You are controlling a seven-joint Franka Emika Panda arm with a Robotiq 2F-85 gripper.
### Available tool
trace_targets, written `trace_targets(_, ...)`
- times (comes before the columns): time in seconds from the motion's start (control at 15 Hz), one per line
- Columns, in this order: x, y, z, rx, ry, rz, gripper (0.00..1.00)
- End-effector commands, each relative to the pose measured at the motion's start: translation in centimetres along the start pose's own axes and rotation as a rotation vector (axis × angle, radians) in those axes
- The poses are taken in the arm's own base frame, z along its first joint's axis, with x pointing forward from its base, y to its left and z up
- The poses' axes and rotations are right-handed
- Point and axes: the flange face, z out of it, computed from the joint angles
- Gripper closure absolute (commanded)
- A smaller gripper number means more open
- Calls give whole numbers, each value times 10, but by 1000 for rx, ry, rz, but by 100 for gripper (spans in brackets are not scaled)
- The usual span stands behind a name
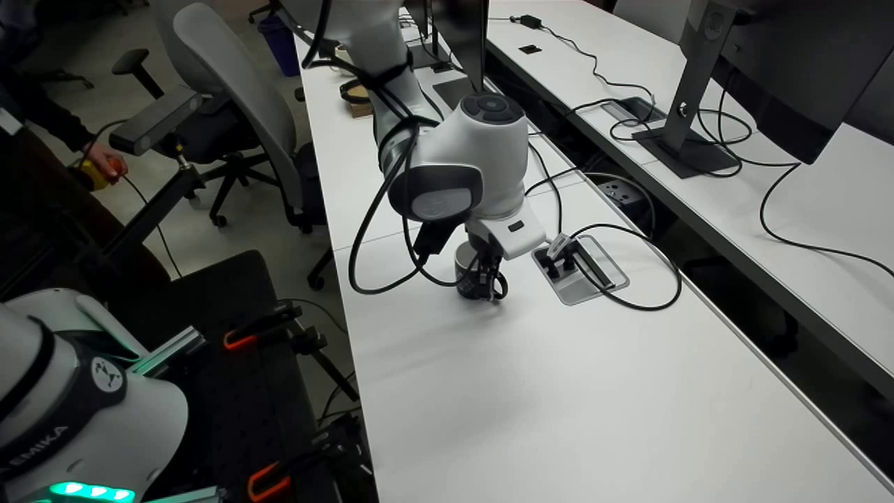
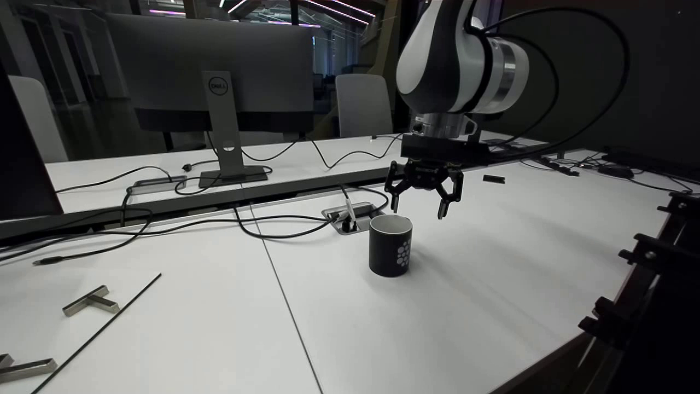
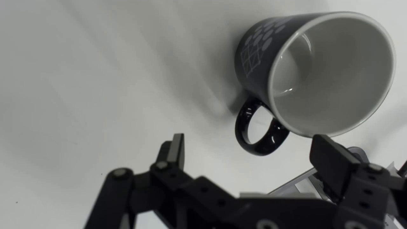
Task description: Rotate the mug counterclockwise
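Gripper (image 3: 249, 136) nearest, spread wide, empty; mug (image 3: 313, 76) stood upright, off-centre; straight descent likely risked clipping, toppling it

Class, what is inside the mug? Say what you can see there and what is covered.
In the wrist view, the mug shows its pale inner wall and part of its bottom; no object shows there. The rest of its inside is hidden behind the patterned side.

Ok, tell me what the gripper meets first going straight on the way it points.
Probably the mug, at its handle or the nearby rim: the open gripper points down, and both show close to it in the wrist view. Depth is unclear; it might miss them and reach the table.
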Motion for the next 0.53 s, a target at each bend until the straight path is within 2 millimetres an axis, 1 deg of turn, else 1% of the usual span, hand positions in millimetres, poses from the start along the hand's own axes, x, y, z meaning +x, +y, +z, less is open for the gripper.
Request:
trace_targets(0.0, -10, -8, -9, 28, 95, -87, 0)
trace_targets(0.2, -24, -21, -16, 75, 143, -250, 0)
trace_targets(0.47, -33, -27, -18, 85, 178, -359, 0)
